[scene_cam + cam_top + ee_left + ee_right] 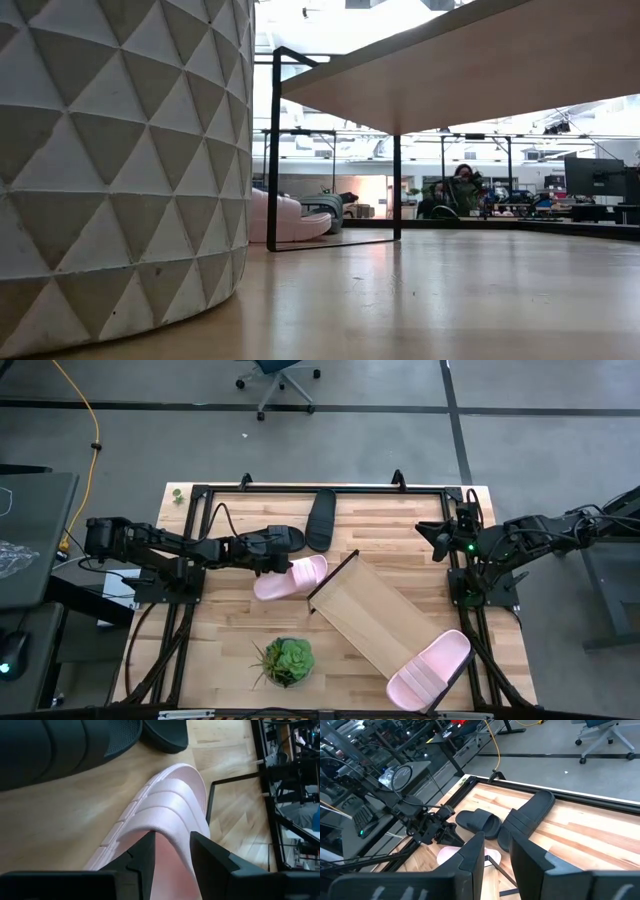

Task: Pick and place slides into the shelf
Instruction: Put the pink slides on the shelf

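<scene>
The left gripper (283, 565) was part open by the pink slide (291, 577) at frame centre, beside the shelf (385, 615). The right gripper (492, 852), fingers slightly apart and empty, waited upper right. Next, probably lift it onto the board.

Both arms are dark, chunky jointed links with black cables looping off them. The right arm (530, 535) has a small green light glowing by its wrist. Left gripper (172, 852) fingers are flat matte black slabs.

A green leafy plant (286, 660) in a white pot with a triangle pattern (120, 160) stands near the surface's (230, 650) front edge, and an office chair (280, 375) and yellow cable (92, 430) lie on the grey floor beyond its far edge.
</scene>
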